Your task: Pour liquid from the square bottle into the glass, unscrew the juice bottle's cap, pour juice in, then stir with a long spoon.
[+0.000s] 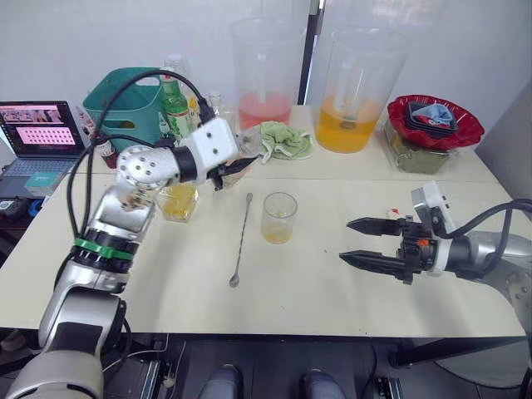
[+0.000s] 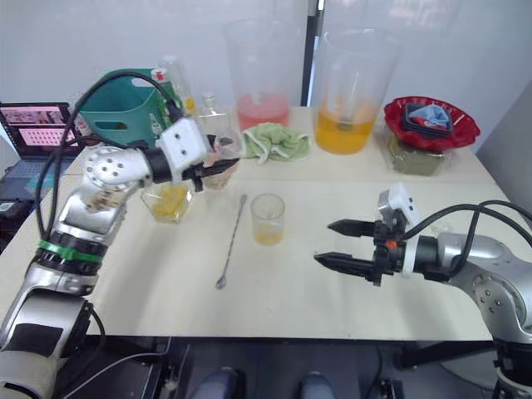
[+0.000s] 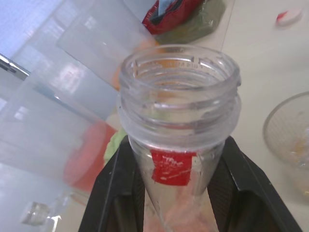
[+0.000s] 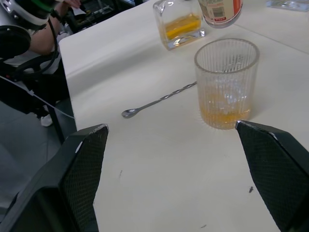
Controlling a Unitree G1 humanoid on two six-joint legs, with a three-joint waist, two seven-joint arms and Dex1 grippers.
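Left gripper (image 1: 235, 169) clamped on uncapped juice bottle (image 1: 242, 143), up-left of glass (image 1: 278, 217); right gripper (image 1: 360, 242) spread wide, right of glass; left wrist: bottle mouth open; juice-pouring step; next: tilt over glass.

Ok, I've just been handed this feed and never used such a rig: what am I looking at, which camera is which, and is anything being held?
It is a two-armed humanoid robot at a white table. The two wide pictures come from its head, looking down over its arms; the other two come from cameras on its wrists.

The left gripper is shut on a clear plastic juice bottle, whose neck is open with no cap on it. The right gripper is open and holds nothing, pointing toward the glass, which has a little amber liquid in the bottom.

Also on the table: a long spoon beside the glass, a square bottle with yellow liquid, two big jugs at the back, a green cloth and a red bowl.
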